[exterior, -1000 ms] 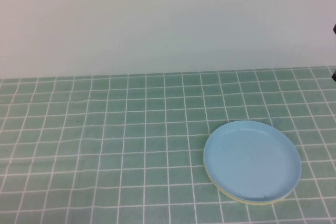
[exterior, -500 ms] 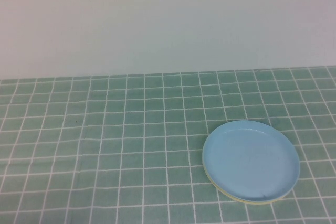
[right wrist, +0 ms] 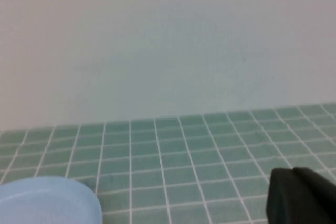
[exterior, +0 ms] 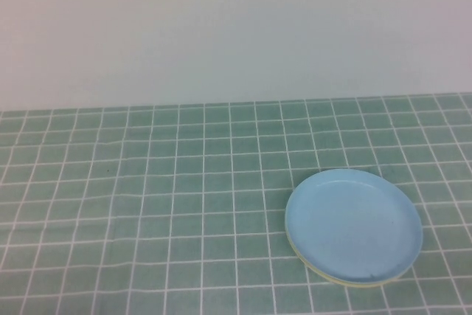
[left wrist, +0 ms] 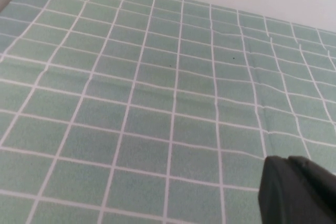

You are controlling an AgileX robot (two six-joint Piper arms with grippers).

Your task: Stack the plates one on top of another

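A light blue plate (exterior: 354,225) lies on the green checked tablecloth at the right front of the high view. It sits on top of a yellow plate, of which only a thin rim (exterior: 346,282) shows at the near edge. The white plate is hidden. The blue plate's edge also shows in the right wrist view (right wrist: 47,203). Neither arm is in the high view. A dark part of my left gripper (left wrist: 299,192) shows over bare cloth, away from the plates. A dark part of my right gripper (right wrist: 302,198) shows above the cloth, apart from the blue plate.
The green checked tablecloth (exterior: 147,182) covers the table up to a plain pale wall (exterior: 236,27) at the back. The cloth has slight wrinkles at the left and middle.
A dark bit of the right arm at the high view's right edge has gone out of view. The plates have stayed in place.
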